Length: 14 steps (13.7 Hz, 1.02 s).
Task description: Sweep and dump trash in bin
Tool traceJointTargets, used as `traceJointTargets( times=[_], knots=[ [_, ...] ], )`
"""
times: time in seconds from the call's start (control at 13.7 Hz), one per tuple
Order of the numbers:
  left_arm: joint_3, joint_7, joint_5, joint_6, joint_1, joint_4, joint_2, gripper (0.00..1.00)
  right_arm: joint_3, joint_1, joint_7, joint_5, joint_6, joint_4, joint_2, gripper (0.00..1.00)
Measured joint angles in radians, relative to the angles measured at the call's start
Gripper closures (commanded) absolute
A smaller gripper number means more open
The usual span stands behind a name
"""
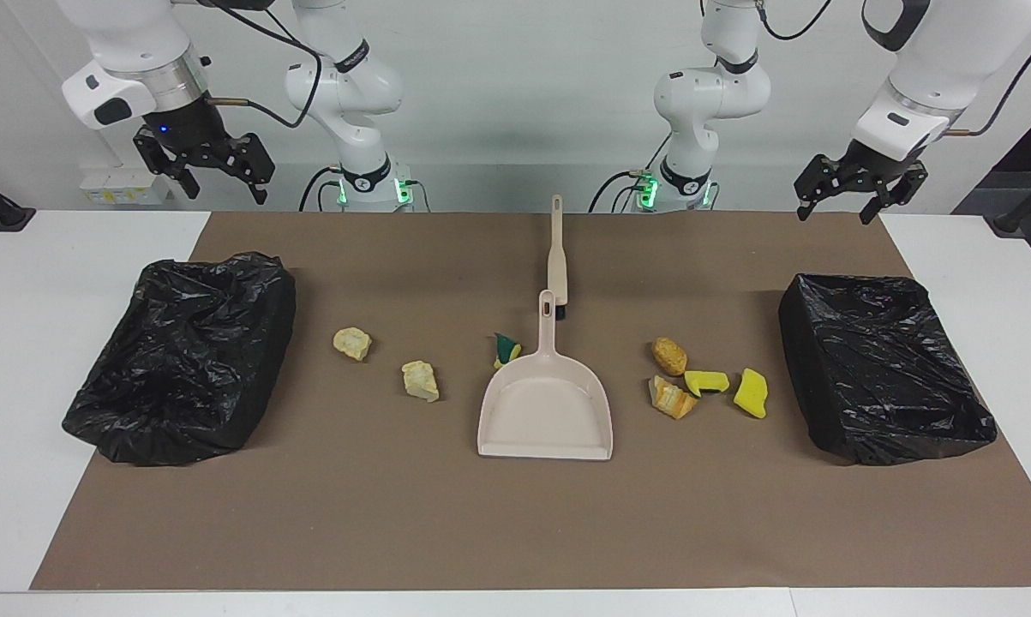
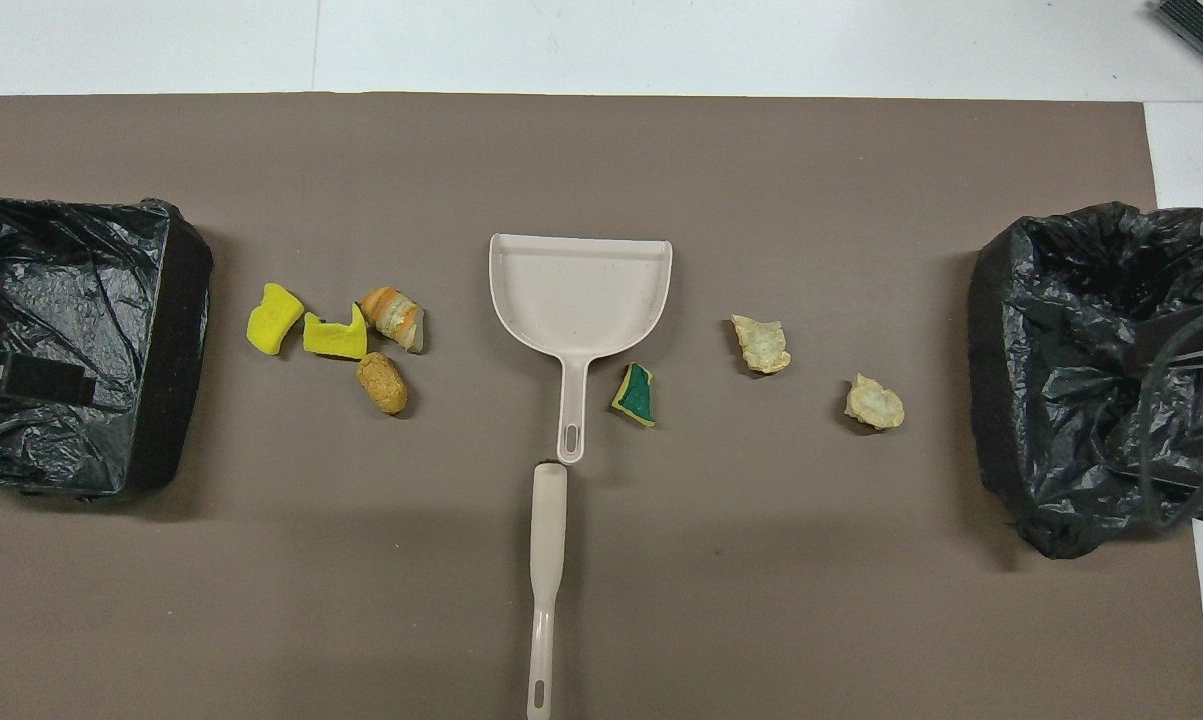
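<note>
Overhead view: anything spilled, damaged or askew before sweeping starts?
Nothing stands out. Seven trash lumps lie scattered on the brown mat as expected; the beige plastic dustpan lies flat, the beige brush in line with its handle. Both black-lined bins stand upright.

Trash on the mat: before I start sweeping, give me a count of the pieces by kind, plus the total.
Sponge bits: 3, two yellow and one green-backed
Pale beige chunks: 2
Brown-orange bread-like pieces: 2
Total: 7, all loose on the mat, none in the dustpan
</note>
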<state>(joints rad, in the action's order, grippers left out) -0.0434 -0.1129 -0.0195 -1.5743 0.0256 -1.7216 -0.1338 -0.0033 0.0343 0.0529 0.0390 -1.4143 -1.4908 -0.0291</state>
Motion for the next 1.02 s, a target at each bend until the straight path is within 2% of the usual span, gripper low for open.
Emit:
traceJointTargets(
  times=[0.51,0.66,1.02],
  knots=[
    [-0.004,0.007,0.000,0.000,-0.003,-0.009,0.004,0.00,-0.008,0.024,0.000,0.000,0.048,-0.001,-0.006,0.00],
    [-0.006,0.066,-0.008,-0.002,-0.017,-0.030,0.008,0.00,-0.008,0.025,0.000,0.000,0.048,-0.001,-0.009,0.00],
    [-0.015,0.193,-0.012,-0.051,-0.140,-0.138,-0.003,0.00,-0.006,0.023,-0.004,0.000,0.054,-0.019,-0.030,0.00]
  ],
)
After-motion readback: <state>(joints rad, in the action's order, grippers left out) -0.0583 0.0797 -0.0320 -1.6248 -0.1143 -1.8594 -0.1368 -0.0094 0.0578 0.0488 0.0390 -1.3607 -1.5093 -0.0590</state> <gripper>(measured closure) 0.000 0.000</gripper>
